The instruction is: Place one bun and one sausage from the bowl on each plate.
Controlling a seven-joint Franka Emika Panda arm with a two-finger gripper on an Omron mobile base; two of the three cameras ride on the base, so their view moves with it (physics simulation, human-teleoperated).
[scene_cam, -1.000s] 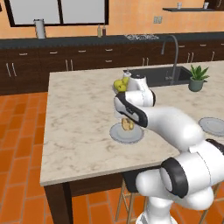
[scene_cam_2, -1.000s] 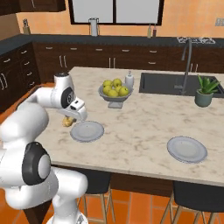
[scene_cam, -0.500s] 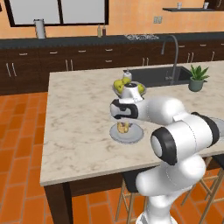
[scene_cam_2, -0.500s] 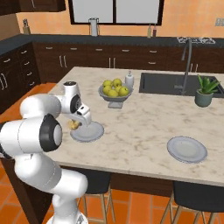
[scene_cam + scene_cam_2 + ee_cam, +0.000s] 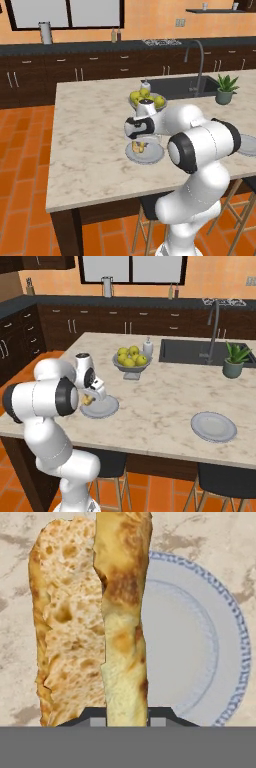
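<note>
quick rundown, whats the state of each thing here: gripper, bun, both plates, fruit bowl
gripper: shut on the bun, over the near plate
bun: split open, held above the plate, not set down
near plate: flat on the island under the hand, nothing resting on its visible part
far plate: flat on the island, bare
fruit bowl: upright, full of yellow-green fruit
potted plant: upright beside the sink

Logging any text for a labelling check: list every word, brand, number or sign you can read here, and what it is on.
None can be read.
The bun in the gripper, the plate, the fruit bowl and the bottle beside it show no legible lettering.
</note>
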